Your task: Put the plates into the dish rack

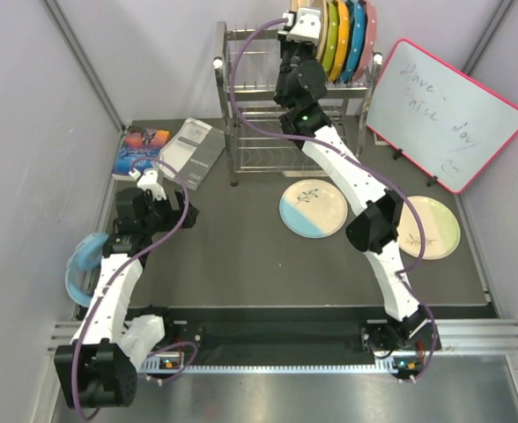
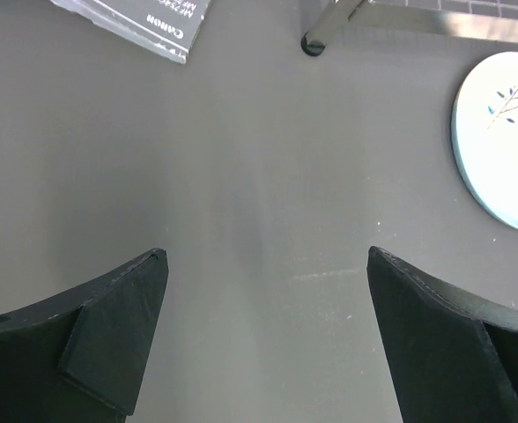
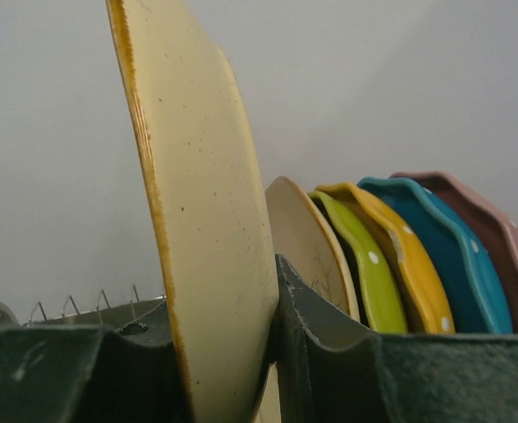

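Right wrist view: right gripper (image 3: 228,339) is clenched on an orange-rimmed plate (image 3: 197,203), one finger on each face, plate held upright on edge (its lower edge is hidden by the fingers, so can't tell if it sits in a slot). Just behind it stands a second cream plate (image 3: 305,233), then a green plate (image 3: 365,273), yellow plate (image 3: 410,264), blue plate (image 3: 457,256) and pink plate (image 3: 501,233), all on edge in a row. Wire tips of the dish rack (image 3: 83,307) show at lower left.

Top external view: right arm is stretched out to the rack's top tier, w/ the gripper at the left end of the plate row. Two more leaf-painted plates lie flat on the table (image 1: 233,256): the half-blue plate (image 1: 312,211) in front of the rack, and the pale plate (image 1: 435,231) to its right, partly under the right arm. The two are apart. A whiteboard (image 1: 444,115) leans right of the rack; a booklet (image 1: 191,152) lies to its left.

Left wrist view: left gripper (image 2: 263,335) is released, fingers (image 2: 109,326) spread wide w/ nothing btwn them, above the grey table. The half-blue plate shows at the right edge.
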Robot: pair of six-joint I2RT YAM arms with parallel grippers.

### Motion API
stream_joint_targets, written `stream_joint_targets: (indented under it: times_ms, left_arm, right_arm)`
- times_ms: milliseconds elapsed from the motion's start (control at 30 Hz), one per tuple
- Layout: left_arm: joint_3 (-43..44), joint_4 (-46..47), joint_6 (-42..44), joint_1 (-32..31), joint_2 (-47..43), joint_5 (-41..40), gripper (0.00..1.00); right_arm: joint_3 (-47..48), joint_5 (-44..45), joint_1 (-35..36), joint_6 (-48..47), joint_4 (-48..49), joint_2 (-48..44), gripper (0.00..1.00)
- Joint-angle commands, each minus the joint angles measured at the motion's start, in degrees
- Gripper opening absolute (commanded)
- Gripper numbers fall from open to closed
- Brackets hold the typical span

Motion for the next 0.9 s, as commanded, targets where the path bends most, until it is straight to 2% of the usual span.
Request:
stream_joint_targets:
  times_ms: [0,867]
  left_arm:
    - [-0.82,4.32,0.35,-0.52,1.54,1.24,0.99]
    - [0.41,3.96,2.37,-0.61,4.71,1.16,0.99]
  right_arm:
    - [3.26,-2.66,-0.34,1.44,8.02,-1.74,0.0]
    - [3.26,-1.25,-3.06,3.02,7.58,3.71,0.0]
